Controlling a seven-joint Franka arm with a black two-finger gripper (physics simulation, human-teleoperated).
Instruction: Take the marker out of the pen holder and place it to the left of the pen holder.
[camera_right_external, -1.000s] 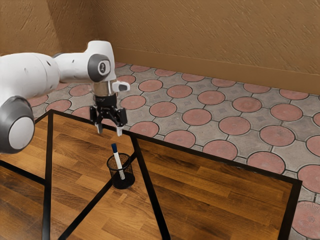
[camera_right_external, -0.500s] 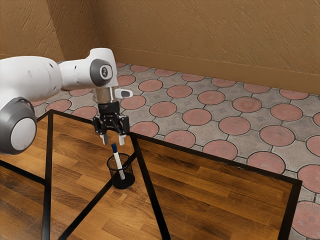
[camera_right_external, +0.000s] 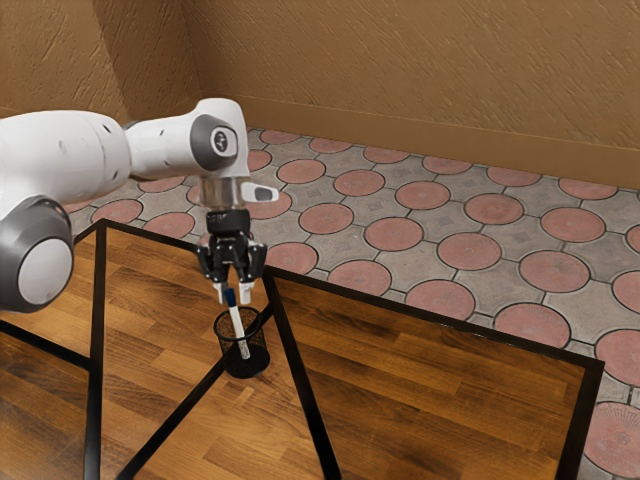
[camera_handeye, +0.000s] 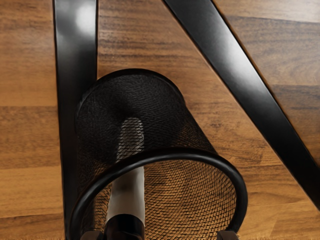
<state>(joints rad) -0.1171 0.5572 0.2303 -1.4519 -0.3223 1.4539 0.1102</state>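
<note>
No text, number or sign is legible.

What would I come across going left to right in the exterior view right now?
The arm's big round joint → the pen holder → the table's right-hand black border.

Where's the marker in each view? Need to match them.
Exterior: marker left of centre, leaning in the pen holder, cap up by the end effector.
Wrist: through the holder's round rim, cap nearest the camera.
Shared landmark: black mesh pen holder.
</note>
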